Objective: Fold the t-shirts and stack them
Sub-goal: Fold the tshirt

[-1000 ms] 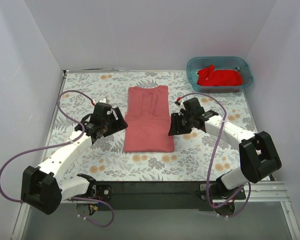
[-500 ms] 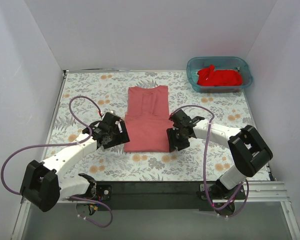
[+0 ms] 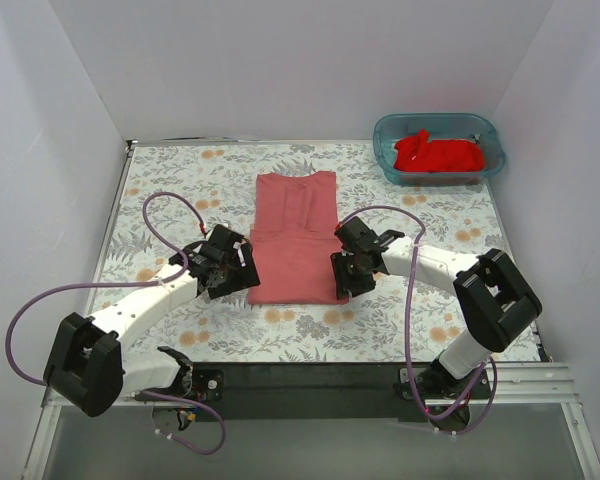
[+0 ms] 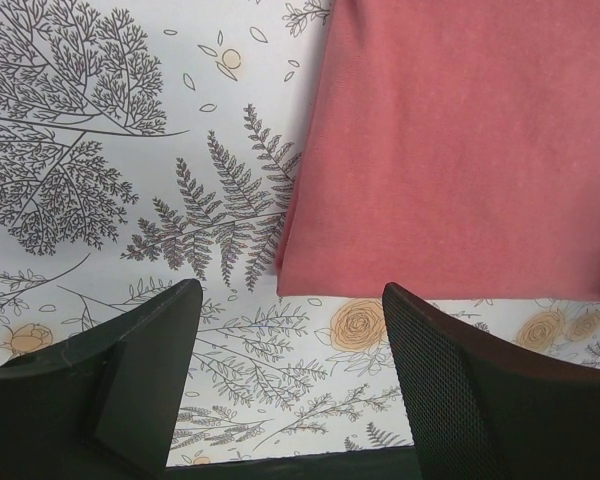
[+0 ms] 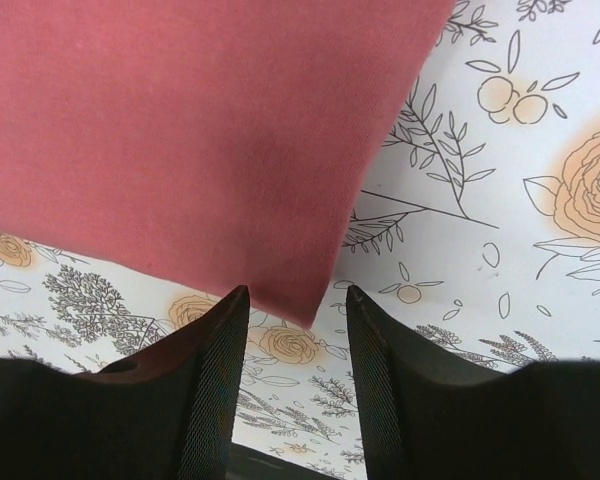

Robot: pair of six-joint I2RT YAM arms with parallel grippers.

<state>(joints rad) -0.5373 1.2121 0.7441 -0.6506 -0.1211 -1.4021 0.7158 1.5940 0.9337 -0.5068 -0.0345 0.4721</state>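
Floral tabletop (image 3: 180, 180): left end effector (image 4: 290, 292), right end effector (image 5: 296, 294) open at salmon shirt's (image 3: 295, 240) near corners.

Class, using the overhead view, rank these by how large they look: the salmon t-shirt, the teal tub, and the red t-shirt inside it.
1. salmon t-shirt
2. teal tub
3. red t-shirt, bunched up, so only its crumpled size shows

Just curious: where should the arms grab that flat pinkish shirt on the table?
Pinch the salmon shirt at its two near corners, left gripper and right gripper each from its own outer side. It lies flat, so only edges and corners offer a hold.
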